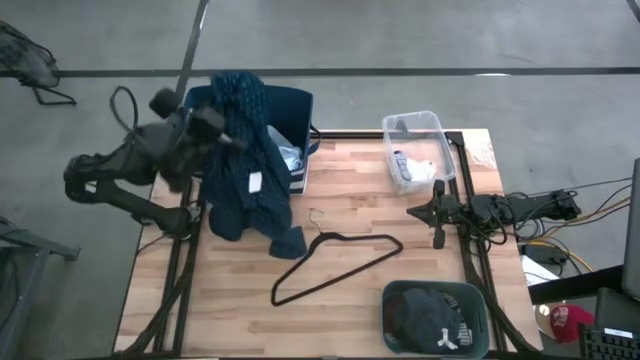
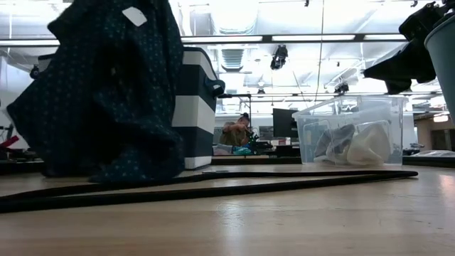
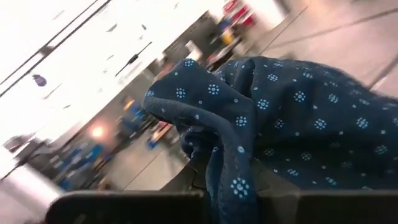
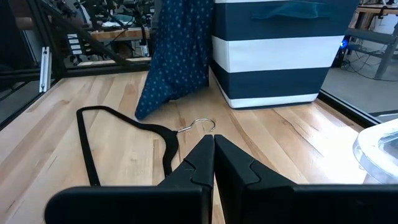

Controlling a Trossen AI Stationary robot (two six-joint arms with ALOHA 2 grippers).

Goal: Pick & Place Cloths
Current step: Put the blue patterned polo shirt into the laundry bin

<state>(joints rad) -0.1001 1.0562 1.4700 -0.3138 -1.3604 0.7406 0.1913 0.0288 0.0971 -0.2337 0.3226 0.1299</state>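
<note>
The dark teal dotted garment [image 1: 245, 180] hangs in a long bunch beside the striped bin, at the table's far left; the low view shows it as well [image 2: 106, 92]. My left gripper [image 1: 222, 130] is shut on its upper part, above the table's far left corner. My right gripper [image 1: 412, 213] waits shut over the table's right side, pointing left, and touches nothing [image 4: 213, 146]. White and grey socks [image 1: 415, 165] lie in a clear box. Black garments with a white logo [image 1: 430, 322] lie in a dark bin at the near edge. My left gripper comes at the dotted garment from the table's left and pinches a bunched fold of its upper part [image 3: 230, 180] between the two fingers. More cloth drapes over the fingers [image 3: 298, 112]. The garment hangs below, with its lower end [image 1: 285, 243] on the table.
A navy and white striped bin [image 1: 295, 115] stands at the far left, just behind the hanging garment. The clear box [image 1: 420, 150] is at the far right and the dark bin [image 1: 435, 318] at the near right. A thin black wire hanger [image 1: 335, 265] lies mid-table.
</note>
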